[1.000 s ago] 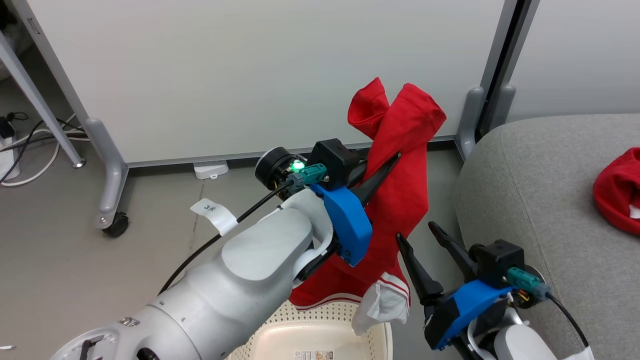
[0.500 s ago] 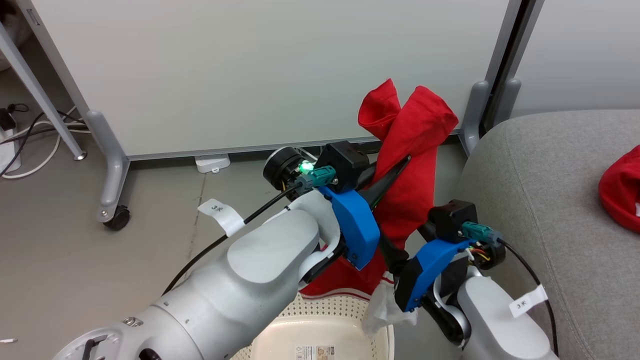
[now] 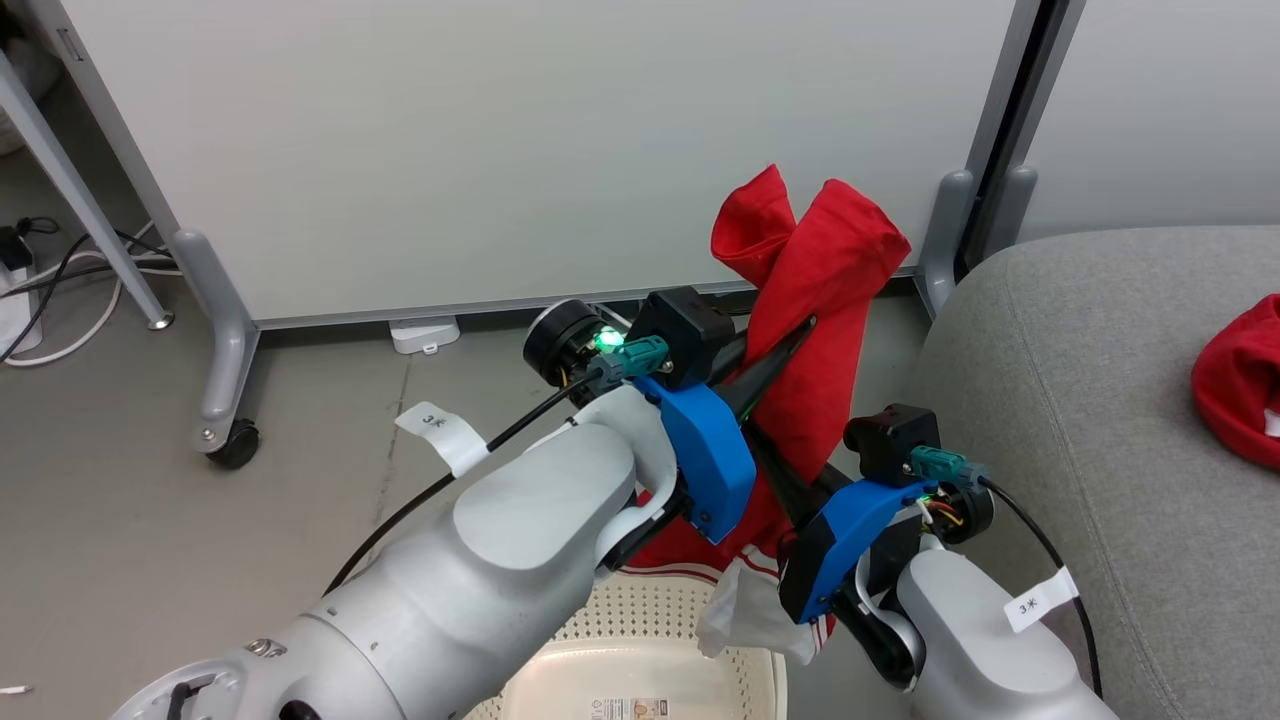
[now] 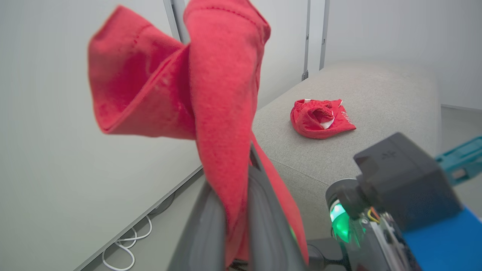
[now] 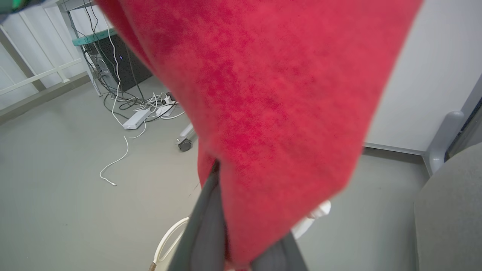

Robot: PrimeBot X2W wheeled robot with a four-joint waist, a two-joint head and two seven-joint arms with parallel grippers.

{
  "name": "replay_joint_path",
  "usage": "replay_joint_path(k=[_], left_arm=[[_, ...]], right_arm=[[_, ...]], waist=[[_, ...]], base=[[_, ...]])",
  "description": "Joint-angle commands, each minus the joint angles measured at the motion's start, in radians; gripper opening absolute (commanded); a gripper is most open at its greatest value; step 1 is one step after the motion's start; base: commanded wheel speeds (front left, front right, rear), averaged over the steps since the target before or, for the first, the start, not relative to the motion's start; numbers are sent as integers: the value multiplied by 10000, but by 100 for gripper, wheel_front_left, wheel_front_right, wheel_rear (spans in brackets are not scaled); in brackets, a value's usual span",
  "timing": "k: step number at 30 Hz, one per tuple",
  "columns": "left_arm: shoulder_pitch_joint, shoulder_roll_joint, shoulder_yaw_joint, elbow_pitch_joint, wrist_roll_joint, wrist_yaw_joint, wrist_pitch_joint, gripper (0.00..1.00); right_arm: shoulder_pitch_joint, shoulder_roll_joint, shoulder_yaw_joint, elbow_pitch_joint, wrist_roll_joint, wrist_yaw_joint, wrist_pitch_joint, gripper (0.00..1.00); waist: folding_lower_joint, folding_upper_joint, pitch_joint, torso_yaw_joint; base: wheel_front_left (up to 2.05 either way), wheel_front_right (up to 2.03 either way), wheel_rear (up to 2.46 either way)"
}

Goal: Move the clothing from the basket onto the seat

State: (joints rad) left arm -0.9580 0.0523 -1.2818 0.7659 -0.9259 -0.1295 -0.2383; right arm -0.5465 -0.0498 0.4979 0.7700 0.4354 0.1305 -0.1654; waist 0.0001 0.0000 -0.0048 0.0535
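A red garment (image 3: pixel 825 290) with a white striped end (image 3: pixel 745 620) hangs above the cream basket (image 3: pixel 650 625), lifted clear of it. My left gripper (image 3: pixel 800 335) is shut on its upper part, and in the left wrist view the cloth (image 4: pixel 222 94) rises from between the fingers (image 4: pixel 263 226). Lower down, my right gripper (image 3: pixel 778 470) is shut on the same garment; the red cloth (image 5: pixel 271 94) runs between its fingers (image 5: pixel 205 233) in the right wrist view. Another red-and-white garment (image 3: pixel 1240 385) (image 4: pixel 320 118) lies on the grey seat (image 3: pixel 1080 380) at the right.
A white partition panel (image 3: pixel 500 150) stands behind, on grey feet with a castor (image 3: pixel 235 447). Cables (image 3: pixel 60 300) and a power strip (image 5: pixel 135 120) lie on the grey floor at the left. The seat's rounded edge is close to my right arm.
My right gripper has moved left from beside the seat to the hanging garment and shut on it. The left gripper keeps its grip. The camera shifted slightly.
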Motion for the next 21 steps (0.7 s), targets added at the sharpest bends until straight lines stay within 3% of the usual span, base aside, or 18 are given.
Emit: replay_joint_path(k=[1, 4, 5, 7, 8, 9, 21], left_arm=[[73, -8, -11, 33, -46, -8, -20, 0], [38, -10, -11, 81, -63, -8, -44, 0], [32, -9, -11, 104, -87, -8, -54, 21], [21, -10, -11, 150, -125, -8, -76, 51], [11, -11, -11, 171, -142, -8, -85, 93], [5, -10, -11, 204, -144, -8, -90, 100], [132, 55, -8, 498, -85, -8, -211, 100]], right_arm=[[-166, -12, 36, 104, 96, 5, -70, 0], [-255, -12, 131, 259, 174, 5, -214, 0], [-283, -12, 171, 302, 230, 5, -243, 0], [-340, -12, 235, 356, 274, 5, -323, 0], [-372, -12, 267, 387, 311, 5, -332, 0], [-410, -12, 294, 412, 331, 5, -365, 0], [-601, -9, 177, 779, 421, 5, -692, 0]], waist=[[-1, 0, -5, -17], [-1, 0, -17, -56], [-1, 0, -21, -68], [-1, 0, -26, -94], [-1, 0, -25, -104], [-1, 0, -21, -113], [-1, 0, 13, -74]], base=[[0, 0, 0], [0, 0, 0], [0, 0, 0], [0, 0, 0], [0, 0, 0], [0, 0, 0], [0, 0, 0]])
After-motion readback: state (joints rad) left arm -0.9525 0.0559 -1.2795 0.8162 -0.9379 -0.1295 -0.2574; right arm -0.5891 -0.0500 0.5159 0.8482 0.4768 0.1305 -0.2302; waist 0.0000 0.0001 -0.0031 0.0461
